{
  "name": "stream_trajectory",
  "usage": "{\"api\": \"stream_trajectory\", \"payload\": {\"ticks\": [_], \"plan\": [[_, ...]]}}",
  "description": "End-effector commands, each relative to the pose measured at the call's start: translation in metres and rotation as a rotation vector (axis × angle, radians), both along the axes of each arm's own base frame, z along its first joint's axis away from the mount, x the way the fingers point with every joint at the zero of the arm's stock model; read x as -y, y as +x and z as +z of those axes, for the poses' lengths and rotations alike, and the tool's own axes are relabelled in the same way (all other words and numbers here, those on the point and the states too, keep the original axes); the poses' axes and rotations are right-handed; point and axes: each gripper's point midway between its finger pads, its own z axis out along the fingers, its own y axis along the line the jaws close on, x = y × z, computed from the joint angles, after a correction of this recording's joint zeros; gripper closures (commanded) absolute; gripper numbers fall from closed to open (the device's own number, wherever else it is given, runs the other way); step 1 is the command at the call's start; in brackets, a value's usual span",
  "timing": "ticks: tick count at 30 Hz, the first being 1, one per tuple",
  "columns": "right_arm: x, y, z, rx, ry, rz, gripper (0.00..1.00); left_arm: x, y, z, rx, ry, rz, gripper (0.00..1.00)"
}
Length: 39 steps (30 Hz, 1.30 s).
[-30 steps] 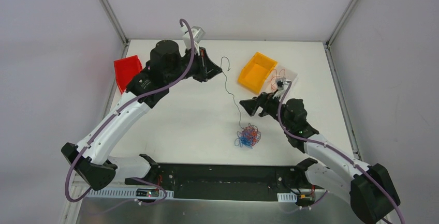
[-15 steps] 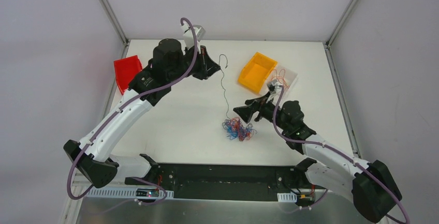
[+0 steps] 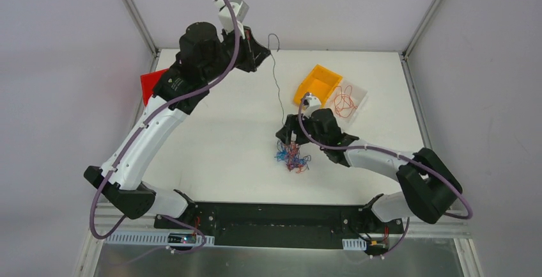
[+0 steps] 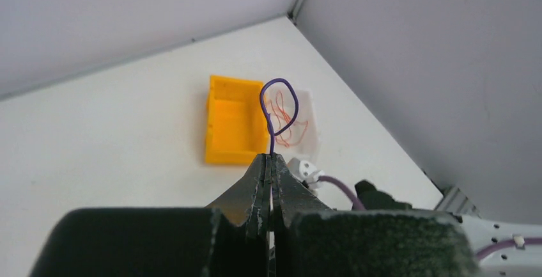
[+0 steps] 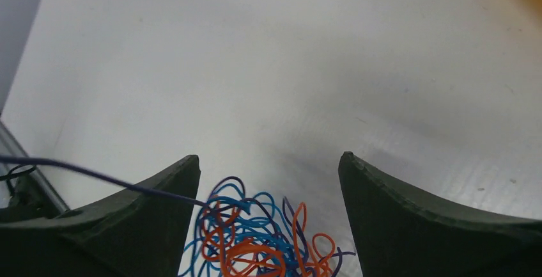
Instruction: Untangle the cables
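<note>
The left pincer [image 4: 270, 162] is pressed together on one dark purple wire [image 4: 279, 107] (its free end curls into a loop above the tips) and is held high. That wire runs down to the bunch of cables [image 3: 293, 155] lying mid-table [image 3: 217, 142]. The right pincer [image 5: 268, 162] is spread wide there, one finger on either side of the tangle, gripping nothing.

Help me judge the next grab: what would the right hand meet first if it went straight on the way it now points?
Most likely the tangle of cables: the wrist view shows it just ahead of the right hand, between its open fingers, with the table beneath. The gap is unclear.
</note>
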Motion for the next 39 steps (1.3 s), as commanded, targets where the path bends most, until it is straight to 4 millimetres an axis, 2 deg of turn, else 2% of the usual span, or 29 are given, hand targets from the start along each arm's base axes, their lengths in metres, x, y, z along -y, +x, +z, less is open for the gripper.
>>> {"api": "stream_trajectory", "payload": {"ticks": [1, 3, 6, 10, 12, 14, 15, 18, 20, 23, 26, 28, 32, 35, 39], "plan": [[0.009, 0.03, -0.011, -0.06, -0.11, -0.17, 0.17, -0.037, 0.019, 0.068, 0.175, -0.039, 0.151, 1.0], [0.013, 0.034, -0.018, -0.091, -0.16, -0.194, 0.17, -0.06, 0.03, 0.084, 0.214, -0.038, 0.272, 1.0], [0.025, 0.038, -0.028, -0.126, -0.244, -0.252, 0.19, -0.103, 0.047, 0.096, 0.242, -0.032, 0.467, 1.0], [0.04, 0.045, -0.038, -0.167, -0.291, -0.33, 0.22, -0.144, 0.054, 0.097, 0.252, -0.018, 0.628, 1.0], [0.043, 0.047, -0.041, -0.2, -0.283, -0.338, 0.33, -0.155, 0.054, 0.095, 0.254, -0.006, 0.678, 1.0], [0.042, 0.047, -0.04, -0.224, -0.249, -0.326, 0.43, -0.157, 0.053, 0.09, 0.25, -0.004, 0.682, 1.0], [0.039, 0.046, -0.037, -0.222, -0.227, -0.31, 0.45, -0.156, 0.052, 0.088, 0.249, -0.012, 0.671, 1.0], [0.031, 0.041, -0.027, -0.194, -0.164, -0.255, 0.46, -0.141, 0.051, 0.079, 0.244, -0.028, 0.593, 1.0], [0.03, 0.04, -0.023, -0.178, -0.148, -0.246, 0.46, -0.139, 0.051, 0.075, 0.234, -0.029, 0.585, 1.0], [0.031, 0.039, -0.017, -0.158, -0.143, -0.241, 0.41, -0.139, 0.048, 0.069, 0.219, -0.036, 0.577, 1.0], [0.033, 0.037, -0.008, -0.124, -0.124, -0.233, 0.31, -0.135, 0.04, 0.058, 0.188, -0.064, 0.55, 1.0], [0.029, 0.032, 0.001, -0.095, -0.091, -0.188, 0.24, -0.132, 0.038, 0.041, 0.156, -0.059, 0.531, 1.0], [0.017, 0.023, 0.018, -0.043, -0.036, -0.098, 0.17, -0.136, 0.032, 0.02, 0.129, -0.032, 0.536, 1.0], [0.008, 0.025, 0.031, -0.013, -0.028, -0.043, 0.16, -0.144, 0.023, 0.019, 0.14, -0.024, 0.554, 1.0], [-0.024, 0.02, 0.056, 0.011, -0.039, 0.103, 0.16, -0.15, 0.01, 0.027, 0.169, -0.035, 0.55, 1.0]]}}
